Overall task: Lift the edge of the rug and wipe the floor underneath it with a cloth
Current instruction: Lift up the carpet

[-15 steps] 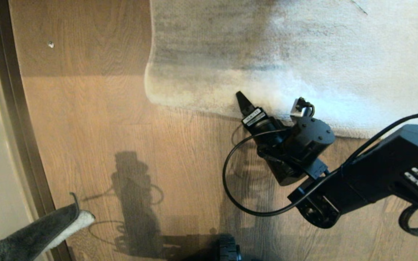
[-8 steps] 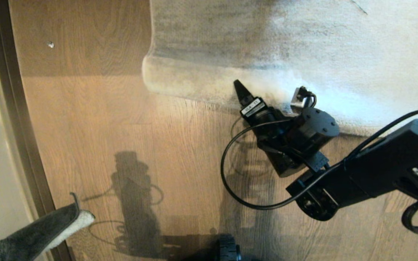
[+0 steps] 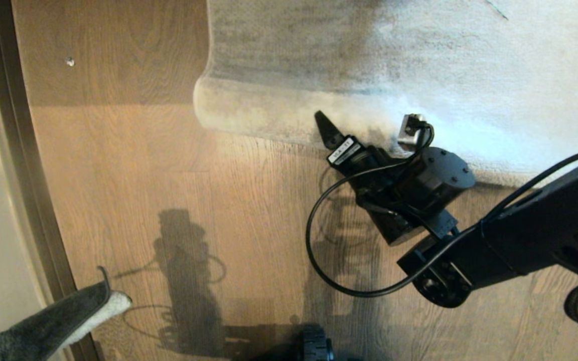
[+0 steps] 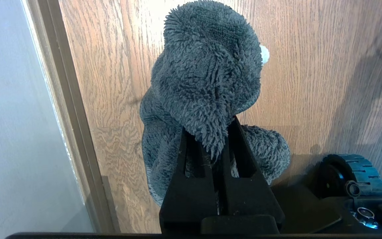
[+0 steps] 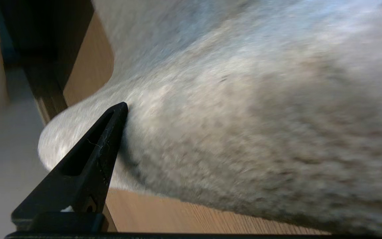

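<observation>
Black and wedge-shaped, your right claw (image 3: 364, 133) sits at the rug edge (image 3: 269, 123) with its jaws spread wide; one finger (image 5: 88, 159) presses its tip into the pile, and the other finger cannot be seen in either view, hidden by the rug. Around that finger the rug edge bulges up as a rounded, rolled lip, raised off the floor (image 3: 219, 200) in the right wrist view, with bare wood planks showing beneath and beside it. Behind the claw you can see the right arm (image 3: 535, 235) reaching in from the right of the head view, a black cable (image 3: 314, 250) looping out from the wrist over the planks. Further out, your left claw (image 4: 216, 142) is closed tight on the cloth (image 4: 207, 73), a fuzzy dark grey bundle with a bit of white showing, held above the floor near the dark baseboard strip (image 4: 71, 116); in the head view that cloth pokes in at the lower left corner, well apart from the rug. Beside the left claw a black wheel (image 4: 350, 172) of the base shows on the floor.
</observation>
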Robot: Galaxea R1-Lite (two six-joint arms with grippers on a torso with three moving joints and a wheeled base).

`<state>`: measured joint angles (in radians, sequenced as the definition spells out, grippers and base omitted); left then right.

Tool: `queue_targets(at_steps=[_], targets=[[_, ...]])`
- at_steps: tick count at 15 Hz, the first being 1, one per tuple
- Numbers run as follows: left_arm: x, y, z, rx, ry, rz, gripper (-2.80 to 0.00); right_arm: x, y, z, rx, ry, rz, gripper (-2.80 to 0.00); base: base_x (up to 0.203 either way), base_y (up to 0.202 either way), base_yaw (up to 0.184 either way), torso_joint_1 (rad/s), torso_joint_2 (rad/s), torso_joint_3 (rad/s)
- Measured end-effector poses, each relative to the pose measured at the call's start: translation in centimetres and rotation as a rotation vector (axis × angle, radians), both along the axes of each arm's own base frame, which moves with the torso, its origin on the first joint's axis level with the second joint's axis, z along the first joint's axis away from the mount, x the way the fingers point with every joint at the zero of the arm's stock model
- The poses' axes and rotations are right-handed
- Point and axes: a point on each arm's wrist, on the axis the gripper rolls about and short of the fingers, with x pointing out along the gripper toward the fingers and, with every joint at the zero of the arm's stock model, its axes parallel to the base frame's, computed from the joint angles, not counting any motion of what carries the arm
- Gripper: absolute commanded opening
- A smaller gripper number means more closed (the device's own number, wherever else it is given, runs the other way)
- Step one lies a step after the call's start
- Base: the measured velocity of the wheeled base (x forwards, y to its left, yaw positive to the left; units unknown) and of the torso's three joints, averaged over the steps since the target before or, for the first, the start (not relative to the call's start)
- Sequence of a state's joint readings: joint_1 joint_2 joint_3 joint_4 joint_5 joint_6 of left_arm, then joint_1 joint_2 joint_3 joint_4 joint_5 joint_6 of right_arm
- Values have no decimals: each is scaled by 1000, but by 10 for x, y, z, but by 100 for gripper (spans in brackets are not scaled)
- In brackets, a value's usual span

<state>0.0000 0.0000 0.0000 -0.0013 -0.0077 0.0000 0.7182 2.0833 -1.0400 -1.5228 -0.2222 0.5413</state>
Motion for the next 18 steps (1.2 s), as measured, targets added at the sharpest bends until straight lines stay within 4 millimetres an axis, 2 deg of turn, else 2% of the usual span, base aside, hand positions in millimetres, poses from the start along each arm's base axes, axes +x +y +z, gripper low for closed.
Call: queue_targets(at_steps=[5, 10, 14, 18], targets=[[0, 0, 0, 0, 0, 0, -280, -11, -1, 15, -37, -71, 64, 0, 0, 0, 0, 0, 0, 0], [0, 0, 0, 0, 0, 0, -280, -27, -3, 7, -146, -87, 109, 0, 0, 0, 0, 0, 0, 0], [0, 0, 0, 0, 0, 0, -280, -22, -1, 5, -145, -80, 80, 0, 0, 0, 0, 0, 0, 0], [0, 0, 0, 0, 0, 0, -280, -5, 1, 7, -120, -102, 44, 0, 0, 0, 0, 0, 0, 0]])
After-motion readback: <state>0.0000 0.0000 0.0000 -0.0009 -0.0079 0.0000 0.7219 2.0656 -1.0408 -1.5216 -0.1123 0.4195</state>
